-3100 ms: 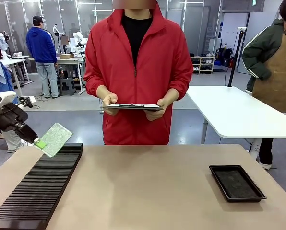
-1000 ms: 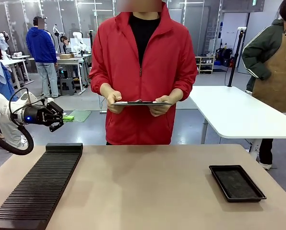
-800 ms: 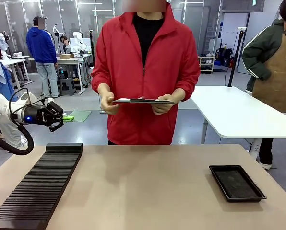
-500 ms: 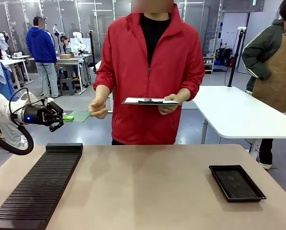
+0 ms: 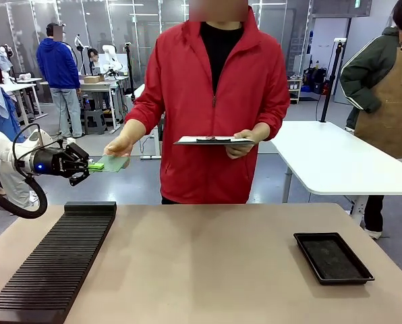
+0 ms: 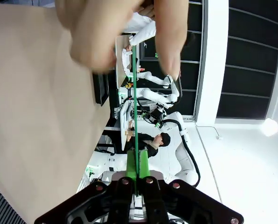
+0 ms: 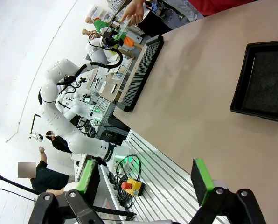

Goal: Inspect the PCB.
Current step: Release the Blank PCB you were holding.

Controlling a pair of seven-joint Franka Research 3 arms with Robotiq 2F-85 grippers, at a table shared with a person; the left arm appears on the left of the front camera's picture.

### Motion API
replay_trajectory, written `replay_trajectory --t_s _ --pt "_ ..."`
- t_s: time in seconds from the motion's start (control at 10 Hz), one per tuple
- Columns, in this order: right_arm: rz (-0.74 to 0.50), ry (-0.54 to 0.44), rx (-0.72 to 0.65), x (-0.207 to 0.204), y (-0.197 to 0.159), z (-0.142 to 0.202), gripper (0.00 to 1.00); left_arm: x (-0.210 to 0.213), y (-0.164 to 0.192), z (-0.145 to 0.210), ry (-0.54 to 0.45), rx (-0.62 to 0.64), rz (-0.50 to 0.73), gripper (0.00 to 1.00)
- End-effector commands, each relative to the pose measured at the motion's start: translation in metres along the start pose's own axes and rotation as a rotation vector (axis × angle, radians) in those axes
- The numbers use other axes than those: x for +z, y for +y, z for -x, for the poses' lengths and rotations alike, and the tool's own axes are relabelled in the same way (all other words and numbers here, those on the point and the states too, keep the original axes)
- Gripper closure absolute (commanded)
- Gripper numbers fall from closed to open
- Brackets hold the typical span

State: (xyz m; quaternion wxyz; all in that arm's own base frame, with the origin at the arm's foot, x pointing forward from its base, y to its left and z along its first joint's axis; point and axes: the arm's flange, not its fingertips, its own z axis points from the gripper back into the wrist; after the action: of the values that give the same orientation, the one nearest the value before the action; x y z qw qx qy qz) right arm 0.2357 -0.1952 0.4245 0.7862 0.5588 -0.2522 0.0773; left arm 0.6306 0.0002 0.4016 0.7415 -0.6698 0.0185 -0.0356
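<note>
Now the PCB [image 5: 112, 163] is held at one end.
Left gripper [image 5: 92, 165] clamps one edge, the person's hand [image 5: 118, 146] reaches for the other; right gripper [image 7: 144, 178] stands with fingers wide apart.

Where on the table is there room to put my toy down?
The wide bare table between the slotted black rack and the black tray is free. The tray is empty too. It is crowded at the far left, where the left claw holds the PCB and the person's hand reaches for it.
</note>
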Motion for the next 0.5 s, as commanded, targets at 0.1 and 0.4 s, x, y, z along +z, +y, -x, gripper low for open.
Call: replay_trajectory --t_s 0.1,0.4 --pt "-0.009 -0.009 0.020 0.0010 -0.0004 -0.0013 0.00 -0.0011 -0.0028 0.0029 0.008 0.000 -0.011 0.97" --pt "-0.009 -0.009 0.020 0.0010 -0.0004 -0.0013 0.00 -0.0011 -0.0028 0.0029 0.008 0.000 -0.011 0.97"
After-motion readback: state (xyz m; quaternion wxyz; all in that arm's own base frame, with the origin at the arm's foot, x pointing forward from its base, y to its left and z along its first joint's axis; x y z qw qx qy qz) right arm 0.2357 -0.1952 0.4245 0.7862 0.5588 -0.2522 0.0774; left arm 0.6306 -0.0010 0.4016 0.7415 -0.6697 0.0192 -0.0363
